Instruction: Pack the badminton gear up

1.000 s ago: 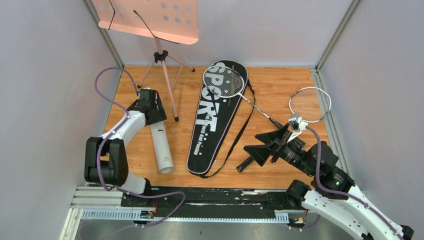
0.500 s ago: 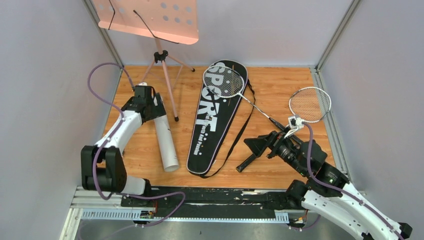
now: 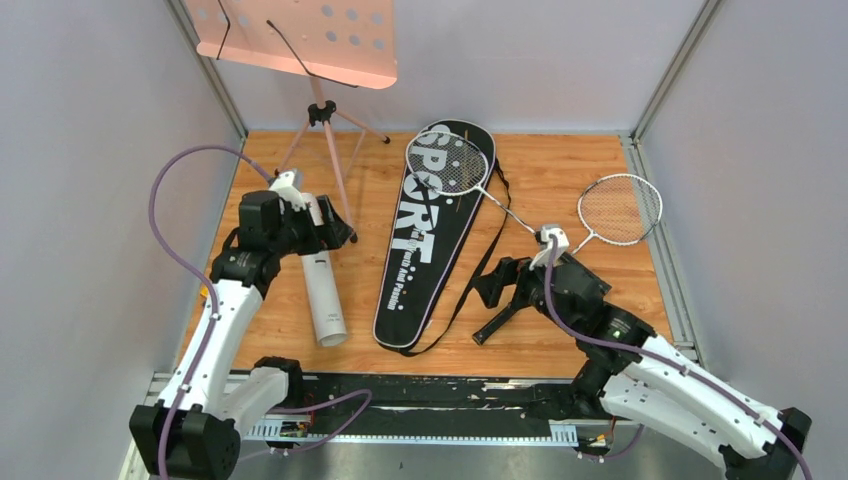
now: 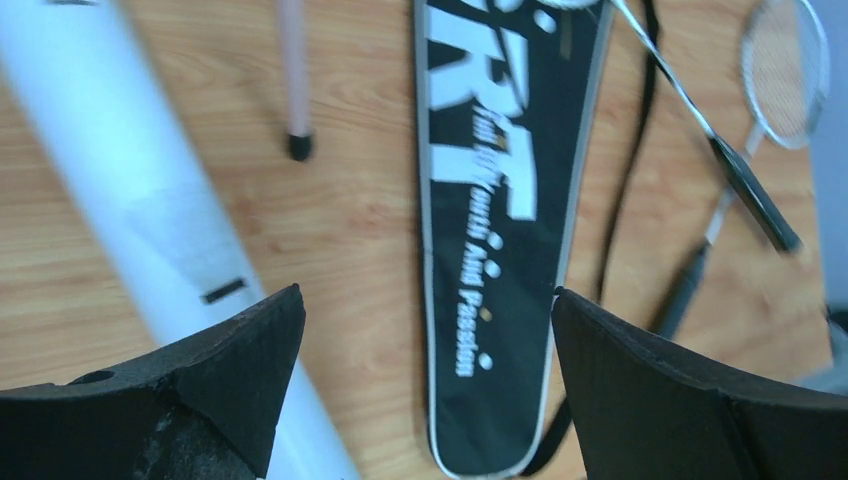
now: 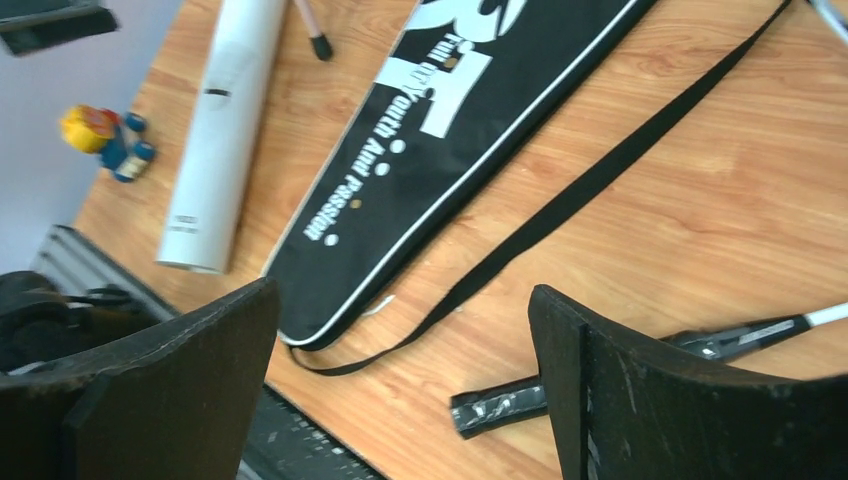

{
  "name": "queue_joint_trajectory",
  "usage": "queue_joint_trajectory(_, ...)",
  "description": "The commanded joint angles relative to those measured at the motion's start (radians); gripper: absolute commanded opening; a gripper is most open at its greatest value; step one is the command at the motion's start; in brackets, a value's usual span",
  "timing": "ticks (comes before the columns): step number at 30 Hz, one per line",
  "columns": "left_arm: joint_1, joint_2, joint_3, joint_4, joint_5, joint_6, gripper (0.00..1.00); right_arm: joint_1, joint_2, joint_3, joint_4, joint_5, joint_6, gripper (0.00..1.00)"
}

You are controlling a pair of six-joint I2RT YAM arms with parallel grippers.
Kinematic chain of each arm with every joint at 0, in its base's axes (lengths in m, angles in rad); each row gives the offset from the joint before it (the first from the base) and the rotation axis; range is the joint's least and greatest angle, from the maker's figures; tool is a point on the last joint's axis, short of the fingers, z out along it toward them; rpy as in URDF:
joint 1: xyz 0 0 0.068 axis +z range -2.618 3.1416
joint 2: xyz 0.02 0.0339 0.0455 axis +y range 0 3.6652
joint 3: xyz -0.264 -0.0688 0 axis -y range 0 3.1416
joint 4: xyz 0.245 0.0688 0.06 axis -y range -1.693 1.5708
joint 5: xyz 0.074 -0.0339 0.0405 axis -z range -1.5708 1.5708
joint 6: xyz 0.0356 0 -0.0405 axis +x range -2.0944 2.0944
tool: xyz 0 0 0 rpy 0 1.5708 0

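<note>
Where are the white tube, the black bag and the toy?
white tube (image 3: 323,298): top external view, middle of its body.
black bag (image 3: 425,250): top external view, lettered middle.
toy (image 5: 88,128): right wrist view, yellow head.

Right, here's the tally. Rackets: two, the first racket (image 3: 447,163) and the second racket (image 3: 620,209). Black bag (image 3: 425,250): just the one, with one long black strap (image 5: 600,172) trailing from it. White tube (image 3: 324,295): one. Pink music stand (image 3: 300,38): one, and that's three tripod legs under it. Over in the right wrist view there's a single little toy (image 5: 105,138), yellow and blue. Robot arms: two, the left arm (image 3: 222,310) and the right arm (image 3: 690,390).
</note>
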Motion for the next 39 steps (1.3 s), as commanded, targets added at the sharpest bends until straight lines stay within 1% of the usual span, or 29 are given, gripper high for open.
queue_joint_trajectory(1,-0.075,-0.060,-0.049,0.036,0.283,0.068,1.00,0.003,0.121,0.028,0.101,0.085,-0.199,0.95)
queue_joint_trajectory(3,-0.096,-0.083,-0.089,0.046,0.336,0.101,1.00,0.003,0.208,0.050,0.120,0.120,-0.295,0.94)
queue_joint_trajectory(5,-0.100,-0.101,-0.120,0.052,0.362,0.100,1.00,0.003,0.310,0.081,0.129,0.182,-0.368,0.93)
queue_joint_trajectory(7,-0.101,-0.115,-0.119,0.049,0.384,0.106,1.00,-0.003,0.418,0.117,0.150,0.232,-0.447,0.93)
queue_joint_trajectory(9,-0.101,-0.136,-0.119,0.035,0.369,0.114,1.00,-0.034,0.530,0.162,0.168,0.226,-0.524,0.90)
queue_joint_trajectory(11,-0.101,-0.161,-0.124,0.019,0.323,0.121,1.00,-0.095,0.641,0.234,0.154,0.158,-0.575,0.85)
queue_joint_trajectory(13,-0.101,-0.193,-0.132,0.009,0.273,0.114,1.00,-0.172,0.765,0.309,0.109,0.083,-0.624,0.77)
queue_joint_trajectory(15,-0.101,-0.209,-0.136,0.008,0.270,0.112,1.00,-0.222,0.848,0.368,0.084,0.090,-0.666,0.60)
queue_joint_trajectory(16,-0.101,-0.213,-0.134,0.009,0.277,0.113,1.00,-0.250,0.879,0.389,0.083,0.089,-0.692,0.55)
queue_joint_trajectory(17,-0.101,-0.219,-0.135,0.008,0.278,0.113,1.00,-0.283,0.910,0.408,0.084,0.057,-0.720,0.53)
queue_joint_trajectory(20,-0.101,-0.232,-0.137,0.005,0.272,0.109,1.00,-0.408,0.972,0.464,0.072,-0.170,-0.781,0.54)
queue_joint_trajectory(21,-0.101,-0.239,-0.138,0.007,0.273,0.109,1.00,-0.443,0.987,0.486,0.061,-0.231,-0.783,0.53)
queue_joint_trajectory(22,-0.101,-0.242,-0.138,0.008,0.280,0.108,1.00,-0.472,0.997,0.508,0.054,-0.253,-0.782,0.51)
queue_joint_trajectory(24,-0.101,-0.253,-0.143,0.015,0.290,0.106,1.00,-0.510,1.011,0.533,0.051,-0.268,-0.799,0.50)
queue_joint_trajectory(29,-0.102,-0.269,-0.149,0.024,0.295,0.097,1.00,-0.570,1.086,0.609,0.017,-0.318,-0.853,0.55)
queue_joint_trajectory(32,-0.102,-0.269,-0.149,0.021,0.288,0.094,1.00,-0.594,1.142,0.650,0.008,-0.319,-0.869,0.55)
queue_joint_trajectory(36,-0.102,-0.269,-0.149,0.022,0.290,0.094,1.00,-0.613,1.193,0.686,-0.010,-0.277,-0.906,0.55)
queue_joint_trajectory(39,-0.102,-0.266,-0.150,0.022,0.294,0.093,1.00,-0.628,1.223,0.710,-0.013,-0.316,-0.919,0.55)
